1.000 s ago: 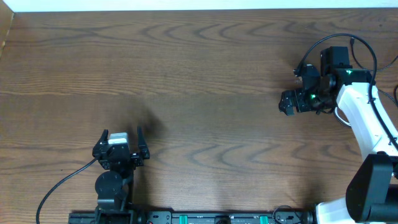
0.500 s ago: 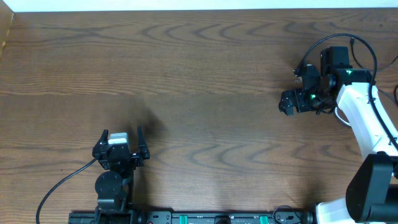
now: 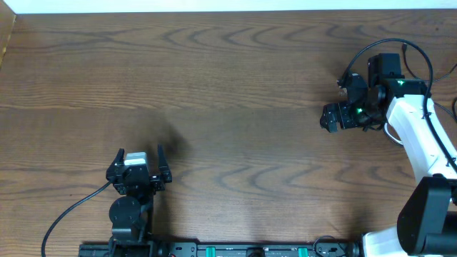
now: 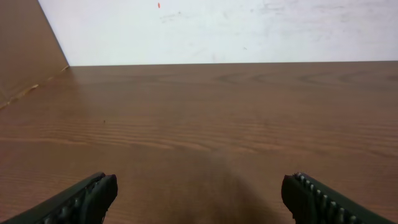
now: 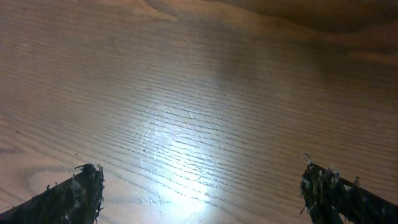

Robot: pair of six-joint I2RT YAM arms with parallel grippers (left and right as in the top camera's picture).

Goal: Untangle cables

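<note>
The cables are in view in every overhead frame; only bare wood shows between the arms. My left gripper (image 3: 140, 150) is raised near the front left of the table (image 3: 228, 93), fingers pointing toward the far edge. In the left wrist view the left gripper (image 4: 200, 190) stands open, with nothing but tabletop between its dark fingers (image 4: 93, 196). My right gripper (image 3: 328, 118) hangs over the right side of the table, tilted downward. The right wrist view shows the right gripper (image 5: 202, 180) open as well, with only glossy wood between its fingertips (image 5: 320, 186).
A white wall (image 4: 217, 31) runs along the table's far edge, and a brown panel (image 4: 25, 50) stands at the far left corner. The left arm's own thick black lead (image 3: 71, 210) trails off the front edge. A black rail (image 3: 235, 250) lines the front.
</note>
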